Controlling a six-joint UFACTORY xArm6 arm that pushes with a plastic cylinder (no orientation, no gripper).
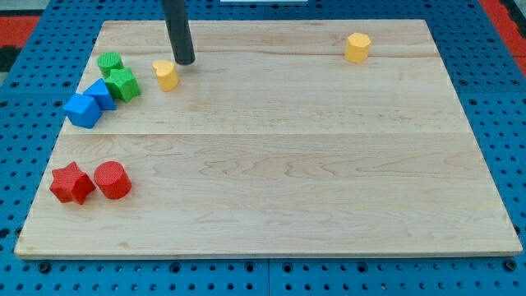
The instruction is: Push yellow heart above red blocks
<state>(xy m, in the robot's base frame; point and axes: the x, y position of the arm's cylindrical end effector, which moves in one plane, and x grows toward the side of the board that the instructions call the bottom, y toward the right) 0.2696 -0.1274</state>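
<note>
The yellow heart [166,74] sits near the bench's [329,181] upper left corner, just to the view's right of the green and blue cluster. My tip [183,62] stands just beside it, at its upper right and close to touching, which looks like a good side for shoving the heart down and leftward. There are no fingers on this arm, only the rod, so nothing opens, closes or grips.

Left of the heart lie a green star [123,84], a green block [109,62], and two blue blocks [102,94] [82,110] packed together. The red star [71,182] and red cylinder [113,180] rest touching near the lower left, well apart from the heart. The goal spot above them looks open. A yellow hexagon [357,48] sits far off at upper right.
</note>
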